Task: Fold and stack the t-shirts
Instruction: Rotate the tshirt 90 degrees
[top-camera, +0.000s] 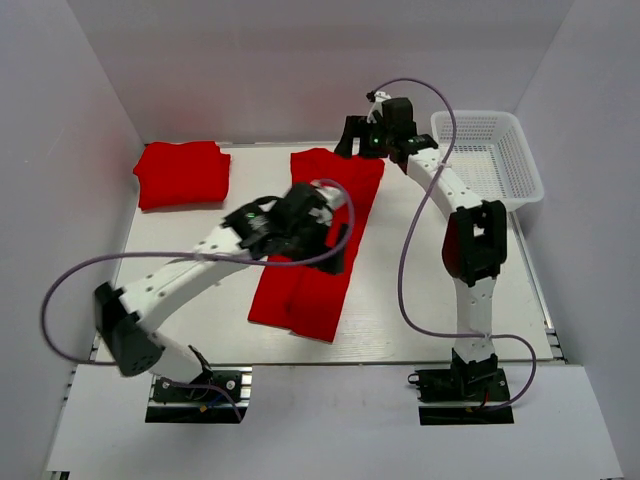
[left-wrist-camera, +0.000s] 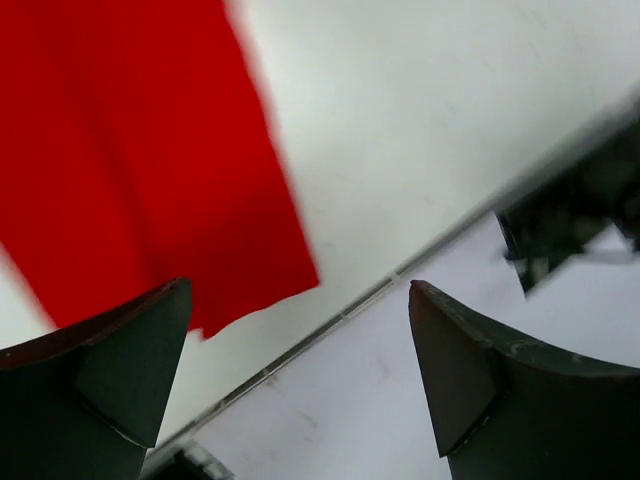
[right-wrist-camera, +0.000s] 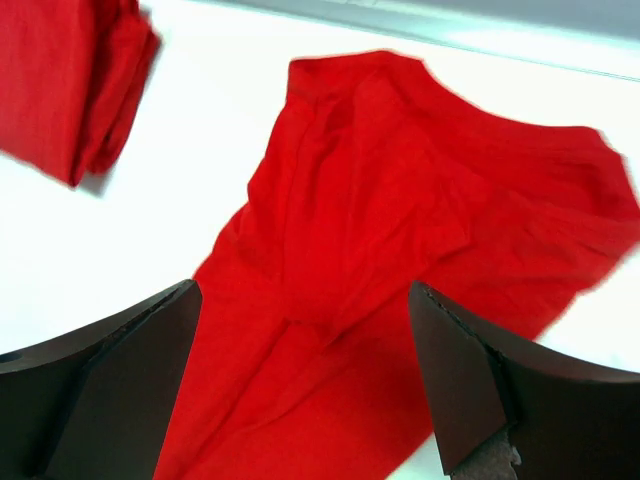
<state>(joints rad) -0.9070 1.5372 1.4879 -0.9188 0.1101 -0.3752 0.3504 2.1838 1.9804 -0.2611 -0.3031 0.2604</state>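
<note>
There are two plain bright red short-sleeved t-shirts of soft cloth on the white table (top-camera: 190, 290). The folded t-shirt (top-camera: 182, 173) is a thick, roughly square packet with layered edges, lying at the far left corner. The long t-shirt (top-camera: 322, 262) is doubled lengthwise into a narrow strip that runs from the far edge toward the near edge down the middle of the table. Its cloth is creased and rumpled at the far end and flatter toward the near end.

One rectangular white plastic mesh basket (top-camera: 497, 158) stands at the far right corner, apart from both shirts.

There are two arms, each with white links and black joints. The left gripper (top-camera: 338, 248) hangs above the right edge of the long t-shirt about midway along it. Its two dark fingers (left-wrist-camera: 120, 380) are spread wide with nothing between them. The right gripper (top-camera: 347, 146) is above the far end of the same shirt. Its fingers (right-wrist-camera: 110, 390) are likewise wide apart and hold nothing; the wrinkled red cloth shows below them.
</note>
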